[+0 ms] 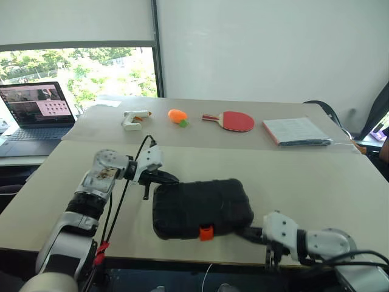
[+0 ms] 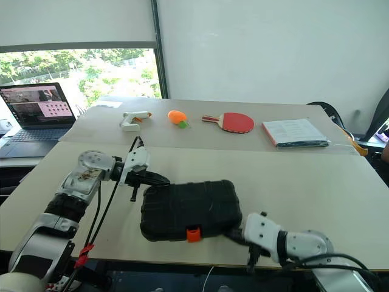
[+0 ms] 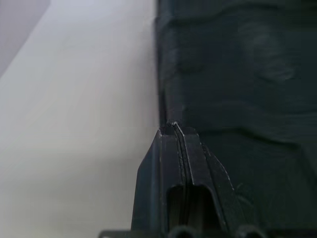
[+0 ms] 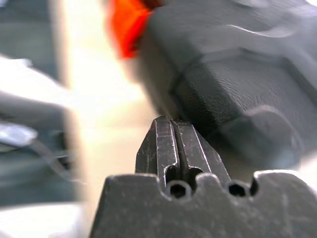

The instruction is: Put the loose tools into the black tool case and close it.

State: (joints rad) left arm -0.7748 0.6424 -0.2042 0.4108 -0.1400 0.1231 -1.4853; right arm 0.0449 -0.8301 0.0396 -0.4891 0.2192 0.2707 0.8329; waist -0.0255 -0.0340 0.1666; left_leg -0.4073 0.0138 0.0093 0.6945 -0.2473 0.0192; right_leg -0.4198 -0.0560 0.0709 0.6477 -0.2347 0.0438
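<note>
On pale table (image 1: 304, 176) by window (image 1: 79, 73): closed black tool case (image 1: 200, 207) (latch seemingly engaged), both hands pinched empty.

Head views: the table (image 1: 316, 182) is seen from above, facing forward and down.
Wrist views: the black tool case (image 3: 237, 74) is viewed very closely along each gripper's fingers.
Shared: the case.

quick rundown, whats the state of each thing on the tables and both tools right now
black tool case: closed, lying flat, orange latch at its near edge
left tool: shut, tip at the case's far left corner
right tool: shut, tip at the case's near right corner
laptop: open, screen lit
red paddle: lying flat
white glue gun: lying on its side
booklet: closed, flat
</note>
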